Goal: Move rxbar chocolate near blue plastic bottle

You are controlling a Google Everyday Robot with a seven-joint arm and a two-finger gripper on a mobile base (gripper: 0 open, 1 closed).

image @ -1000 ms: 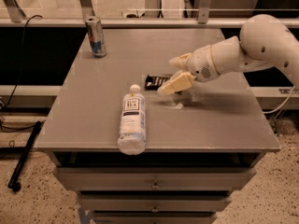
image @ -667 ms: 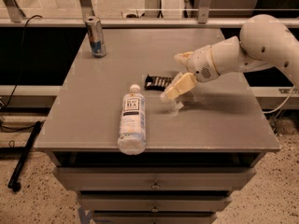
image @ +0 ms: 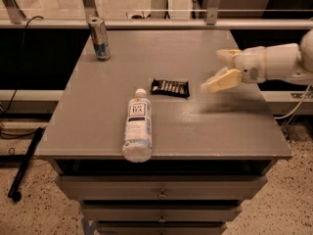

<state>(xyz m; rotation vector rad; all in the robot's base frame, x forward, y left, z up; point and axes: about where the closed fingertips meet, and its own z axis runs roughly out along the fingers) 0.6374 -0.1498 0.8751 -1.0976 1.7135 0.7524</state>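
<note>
End effector (image: 211, 71) spread apart, empty, right of rxbar chocolate (image: 170, 87); blue plastic bottle (image: 138, 124) lying beside it; can (image: 100, 38) far-left corner.

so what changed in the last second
The gripper pulled back to the right, off the rxbar chocolate, and now hangs open over the table. The bar lies flat near the cap of the blue plastic bottle; bottle and can stayed put.

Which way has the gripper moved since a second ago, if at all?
Yes. The gripper has pulled away from the rxbar chocolate, toward the right edge of the table, open.
</note>
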